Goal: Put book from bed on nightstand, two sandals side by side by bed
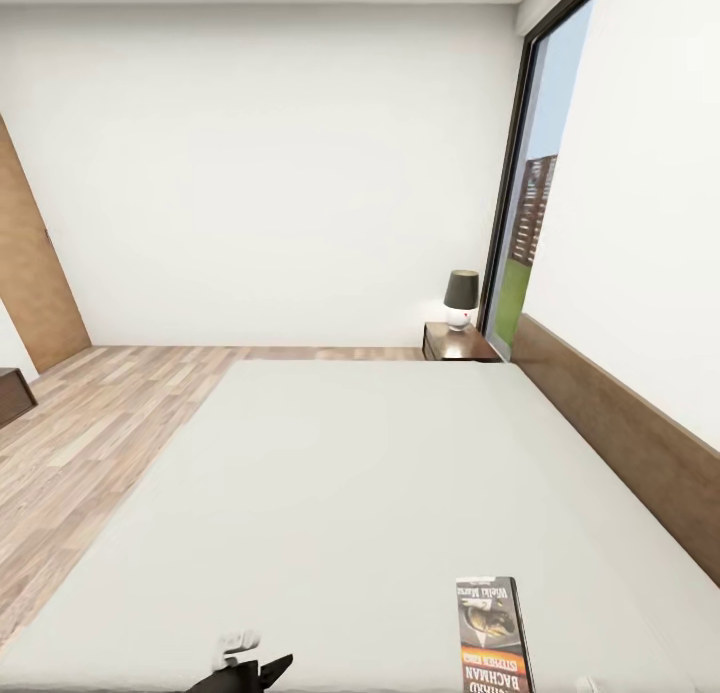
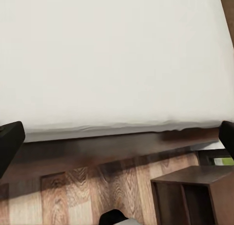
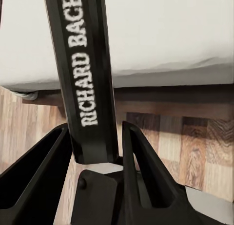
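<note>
Bed [image 1: 380,493] with its pale grey mattress spreads across the head view, its dark headboard [image 1: 620,433] running along the right wall beside the tall window [image 1: 530,193]. Past the bed's far corner stands a reddish-brown nightstand [image 1: 455,345] carrying a small lamp [image 1: 460,299]. The book [image 3: 85,74] sits spine-out between the right gripper's [image 3: 95,157] dark fingers [image 3: 141,171], which stand open around its lower end at the bed's edge. The left gripper [image 2: 117,137] hangs spread wide over the mattress edge, holding nothing
</note>
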You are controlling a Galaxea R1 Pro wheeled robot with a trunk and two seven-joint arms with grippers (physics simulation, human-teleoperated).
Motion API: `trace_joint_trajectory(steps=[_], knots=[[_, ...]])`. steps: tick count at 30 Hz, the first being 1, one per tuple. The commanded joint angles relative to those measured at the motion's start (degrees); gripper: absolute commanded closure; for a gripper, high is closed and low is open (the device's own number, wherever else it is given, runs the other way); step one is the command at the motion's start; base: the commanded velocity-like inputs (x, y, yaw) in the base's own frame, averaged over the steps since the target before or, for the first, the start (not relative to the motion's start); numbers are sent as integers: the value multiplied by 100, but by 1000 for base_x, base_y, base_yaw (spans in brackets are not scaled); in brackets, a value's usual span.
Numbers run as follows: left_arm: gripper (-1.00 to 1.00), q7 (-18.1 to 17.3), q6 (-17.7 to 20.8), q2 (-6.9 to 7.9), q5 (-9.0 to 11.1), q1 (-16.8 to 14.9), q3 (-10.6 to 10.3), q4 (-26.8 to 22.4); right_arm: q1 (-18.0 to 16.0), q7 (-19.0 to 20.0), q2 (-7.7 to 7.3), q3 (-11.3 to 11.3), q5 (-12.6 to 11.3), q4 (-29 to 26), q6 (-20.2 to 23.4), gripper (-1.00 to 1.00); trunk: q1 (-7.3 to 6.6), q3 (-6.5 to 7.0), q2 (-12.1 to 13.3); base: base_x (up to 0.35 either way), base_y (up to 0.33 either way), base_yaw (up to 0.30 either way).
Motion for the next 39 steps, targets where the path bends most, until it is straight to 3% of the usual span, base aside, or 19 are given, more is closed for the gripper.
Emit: trace_joint_trajectory(steps=[1, 39], knots=[[-100, -20, -26, 0, -33, -6, 44, 10, -5, 6, -5, 26, -61, -3, 50, 100, 1, -9, -7, 0, 0, 0], [-100, -8, -36, -37, -28, -5, 44, 21, -5, -2, -4, 25, -61, 7, 34, 100, 1, -7, -7, 0, 0, 253]])
